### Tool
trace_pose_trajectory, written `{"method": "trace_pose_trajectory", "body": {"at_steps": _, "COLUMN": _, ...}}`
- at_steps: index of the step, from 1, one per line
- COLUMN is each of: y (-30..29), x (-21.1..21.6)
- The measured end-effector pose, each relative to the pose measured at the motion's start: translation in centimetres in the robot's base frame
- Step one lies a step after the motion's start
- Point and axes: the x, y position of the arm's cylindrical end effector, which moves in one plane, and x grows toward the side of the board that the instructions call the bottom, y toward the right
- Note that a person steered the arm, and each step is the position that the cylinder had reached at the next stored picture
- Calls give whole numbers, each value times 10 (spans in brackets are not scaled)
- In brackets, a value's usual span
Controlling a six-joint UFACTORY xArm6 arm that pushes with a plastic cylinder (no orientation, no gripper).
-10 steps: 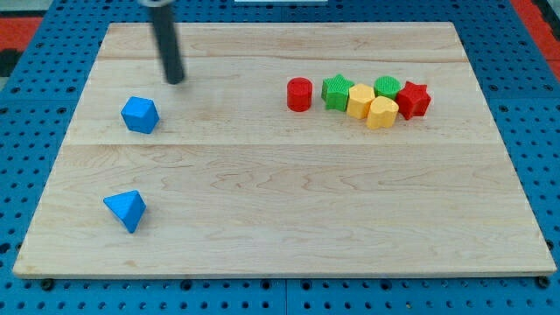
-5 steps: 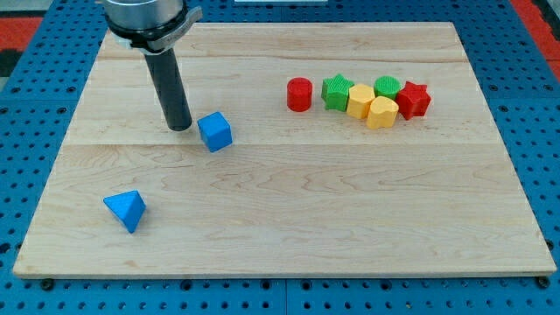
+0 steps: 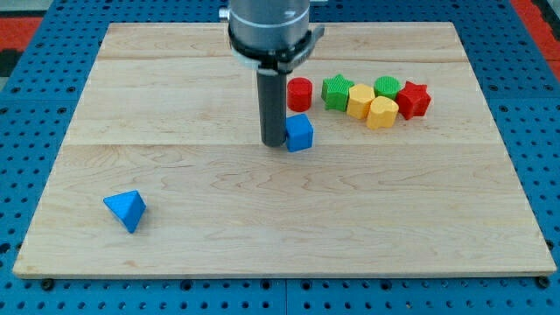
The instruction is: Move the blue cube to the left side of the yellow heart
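Observation:
The blue cube (image 3: 300, 133) sits near the board's middle, below the red cylinder (image 3: 300, 93). My tip (image 3: 274, 142) touches the cube's left side. To the view's right lies a cluster: a green star (image 3: 336, 91), a yellow block (image 3: 360, 101), the yellow heart (image 3: 381, 113), a second green block (image 3: 388, 87) and a red star (image 3: 413, 99). The cube is well left of the yellow heart, with the yellow block between them.
A blue pyramid (image 3: 126, 210) lies at the lower left of the wooden board (image 3: 280, 227). The board rests on a blue pegboard surface (image 3: 35, 105). The arm's body (image 3: 269, 24) hangs over the board's top centre.
My tip has pushed the blue cube to the right, from the board's left to below the red cylinder. The other blocks have not moved.

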Motion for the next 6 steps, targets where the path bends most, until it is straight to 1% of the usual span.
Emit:
{"method": "trace_pose_trajectory", "body": {"at_steps": 1, "y": 65, "x": -36}}
{"method": "trace_pose_trajectory", "body": {"at_steps": 2, "y": 15, "x": 21}}
{"method": "trace_pose_trajectory", "body": {"at_steps": 3, "y": -58, "x": 96}}
{"method": "trace_pose_trajectory", "body": {"at_steps": 4, "y": -145, "x": 171}}
{"method": "trace_pose_trajectory", "body": {"at_steps": 5, "y": -239, "x": 179}}
{"method": "trace_pose_trajectory", "body": {"at_steps": 6, "y": -212, "x": 121}}
